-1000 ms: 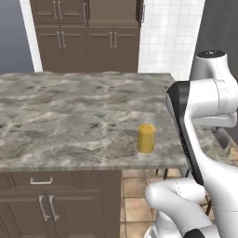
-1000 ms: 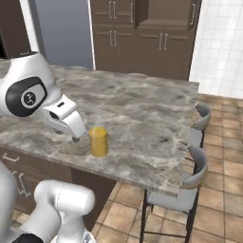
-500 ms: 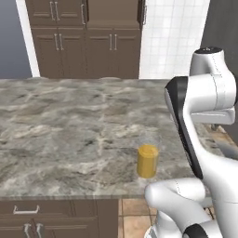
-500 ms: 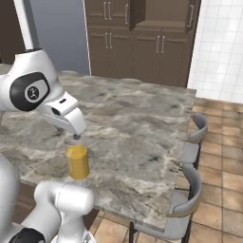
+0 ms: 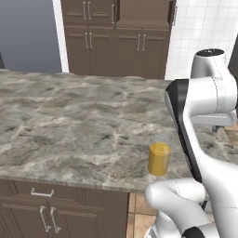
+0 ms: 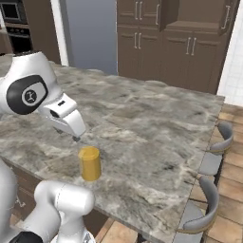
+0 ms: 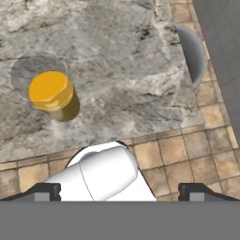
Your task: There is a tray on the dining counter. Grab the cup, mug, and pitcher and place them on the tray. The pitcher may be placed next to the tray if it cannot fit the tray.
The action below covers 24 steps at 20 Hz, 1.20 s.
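A smooth yellow-orange cylindrical pitcher (image 5: 159,159) stands upright, long axis vertical, on the grey marbled dining counter (image 5: 69,125). The gripper (image 7: 119,191) hangs spread wide, holding nothing.

Dark cabinets (image 5: 116,37), tiled floor (image 6: 228,166), grey stools (image 6: 209,199).

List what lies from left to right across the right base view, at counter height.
The arm's white wrist housing → the gripper → the pitcher standing on the dining counter → two grey stools at the counter's right edge.
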### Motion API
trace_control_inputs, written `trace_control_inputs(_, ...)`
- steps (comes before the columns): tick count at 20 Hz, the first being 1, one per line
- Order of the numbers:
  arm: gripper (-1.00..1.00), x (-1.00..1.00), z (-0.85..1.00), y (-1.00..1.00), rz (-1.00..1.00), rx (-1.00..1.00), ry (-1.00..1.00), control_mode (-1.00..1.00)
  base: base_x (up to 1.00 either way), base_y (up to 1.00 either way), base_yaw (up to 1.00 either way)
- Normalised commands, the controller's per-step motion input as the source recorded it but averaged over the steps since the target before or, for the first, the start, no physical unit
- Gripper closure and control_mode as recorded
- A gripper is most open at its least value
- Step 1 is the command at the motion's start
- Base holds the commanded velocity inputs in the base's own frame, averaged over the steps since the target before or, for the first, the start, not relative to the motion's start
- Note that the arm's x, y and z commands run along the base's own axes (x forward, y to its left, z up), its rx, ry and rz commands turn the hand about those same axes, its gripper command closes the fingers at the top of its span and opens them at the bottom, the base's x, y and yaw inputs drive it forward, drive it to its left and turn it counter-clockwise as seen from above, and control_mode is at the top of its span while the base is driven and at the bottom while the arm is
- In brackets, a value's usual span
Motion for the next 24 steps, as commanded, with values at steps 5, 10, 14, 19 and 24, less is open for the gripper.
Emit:
trace_control_inputs(5,-1.0,0.0,0.0,0.0,0.0,0.0,0.0,1.0,0.04,-0.1,0.28)
trace_control_inputs(10,-1.0,0.0,0.0,0.0,0.0,0.0,0.0,1.0,0.17,0.0,0.16)
trace_control_inputs(14,-1.0,0.0,-0.29,0.0,0.07,0.09,0.07,-1.0,0.01,0.0,0.04)
trace_control_inputs(19,-1.0,-0.07,-0.42,-0.03,0.09,0.1,0.01,-1.0,0.0,0.0,0.0)
trace_control_inputs(24,-1.0,-0.05,-0.33,0.0,0.1,0.07,0.01,-1.0,0.0,0.0,0.0)
